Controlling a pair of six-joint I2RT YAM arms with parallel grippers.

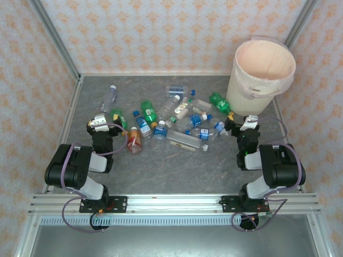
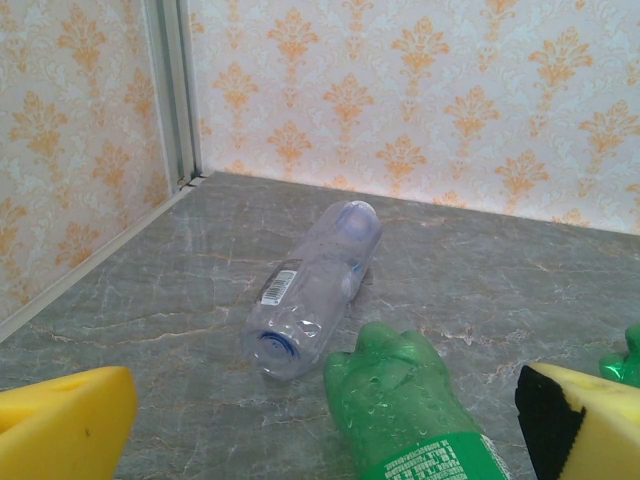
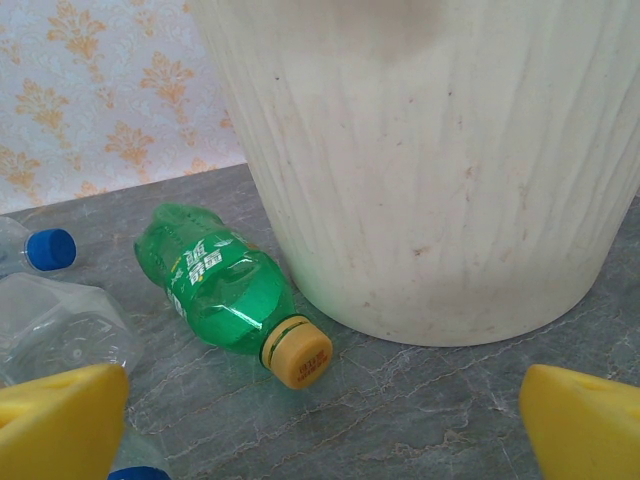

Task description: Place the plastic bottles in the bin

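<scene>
Several plastic bottles (image 1: 177, 120) lie scattered across the middle of the grey table, mostly clear with blue caps. The bin (image 1: 261, 72), a cream-white bucket, stands at the far right. My left gripper (image 1: 101, 123) is open at the pile's left end. In the left wrist view a green bottle (image 2: 405, 405) lies between its yellow fingers (image 2: 65, 425), with a clear bottle (image 2: 312, 285) beyond. My right gripper (image 1: 246, 123) is open just in front of the bin (image 3: 440, 170). A green bottle with a yellow cap (image 3: 225, 290) lies ahead of it, against the bin's base.
An orange-tinted bottle (image 1: 134, 140) lies near the left arm. One clear bottle (image 1: 111, 96) sits apart at the far left. Patterned walls close the table on three sides. Clear bottles (image 3: 55, 325) crowd the left of the right wrist view.
</scene>
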